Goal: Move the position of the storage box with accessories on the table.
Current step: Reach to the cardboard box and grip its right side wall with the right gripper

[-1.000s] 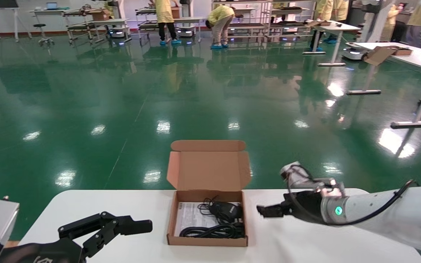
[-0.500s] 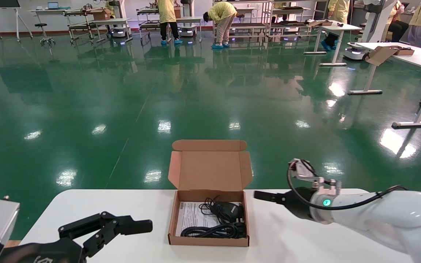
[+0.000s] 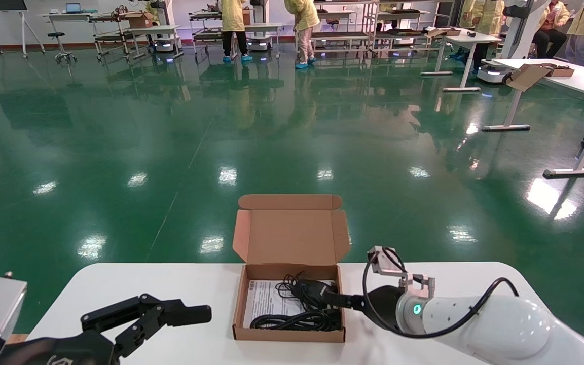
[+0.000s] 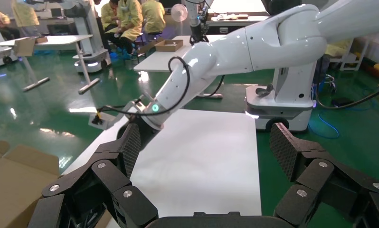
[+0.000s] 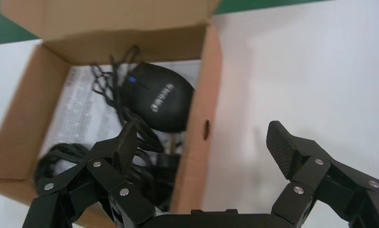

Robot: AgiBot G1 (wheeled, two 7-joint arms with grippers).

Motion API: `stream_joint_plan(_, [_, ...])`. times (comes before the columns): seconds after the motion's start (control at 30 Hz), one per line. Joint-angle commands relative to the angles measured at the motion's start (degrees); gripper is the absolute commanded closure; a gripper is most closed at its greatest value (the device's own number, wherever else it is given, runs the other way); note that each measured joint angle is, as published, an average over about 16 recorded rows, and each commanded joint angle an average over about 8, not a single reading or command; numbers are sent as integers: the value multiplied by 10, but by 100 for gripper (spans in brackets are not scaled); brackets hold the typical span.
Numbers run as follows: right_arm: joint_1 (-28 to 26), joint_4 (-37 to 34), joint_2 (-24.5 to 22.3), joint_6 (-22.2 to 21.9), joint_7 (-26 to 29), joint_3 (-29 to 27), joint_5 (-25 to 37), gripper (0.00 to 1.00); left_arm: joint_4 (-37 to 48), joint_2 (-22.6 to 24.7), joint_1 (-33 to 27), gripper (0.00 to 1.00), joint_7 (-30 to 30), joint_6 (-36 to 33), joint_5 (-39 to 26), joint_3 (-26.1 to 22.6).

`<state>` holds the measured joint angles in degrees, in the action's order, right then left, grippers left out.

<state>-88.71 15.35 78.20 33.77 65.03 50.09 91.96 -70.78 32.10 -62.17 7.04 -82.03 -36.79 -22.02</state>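
Storage box: a shallow brown cardboard mailer standing on the white table, its hinged lid raised upright at the far edge with both side flaps spread. It lies between my two grippers, well apart from my left and directly at my right.

Right gripper: my jaws are spread wide and straddle the box's right-hand wall, one finger inside the box above the cables, the other finger outside over bare tabletop. Neither pad touches the cardboard that I can see, and I hold nothing. In the head view my right gripper reaches in from the right, its tip at the box's rim.

Left gripper: parked high over the near-left part of the table, jaws open and empty.

Contents, ahead of my inner right finger: a white printed leaflet flat on the box floor; bundled black cables along the near side; a black computer mouse resting toward the wall that I straddle, its cord looped beside it.
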Motion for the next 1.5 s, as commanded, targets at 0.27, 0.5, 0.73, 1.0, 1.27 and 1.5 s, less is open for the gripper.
stream_joint_plan(0.27, [14,27,-3,-26,70,48,17,91,0,0,0,0,0,0,0,0])
stream_joint_plan(0.5, [16,40,-5,-34,94,69,17,100,0,0,0,0,0,0,0,0])
stream_joint_plan(0.73, [13,42,-8,-39,106,83,15,100,0,0,0,0,0,0,0,0])
stream_joint_plan(1.0, [13,43,-11,-38,112,93,9,100,0,0,0,0,0,0,0,0])
stream_joint_plan(1.27, [7,48,-14,-30,117,98,5,100,0,0,0,0,0,0,0,0])
stream_joint_plan(1.5, [-1,56,-20,-21,123,104,6,100,0,0,0,0,0,0,0,0])
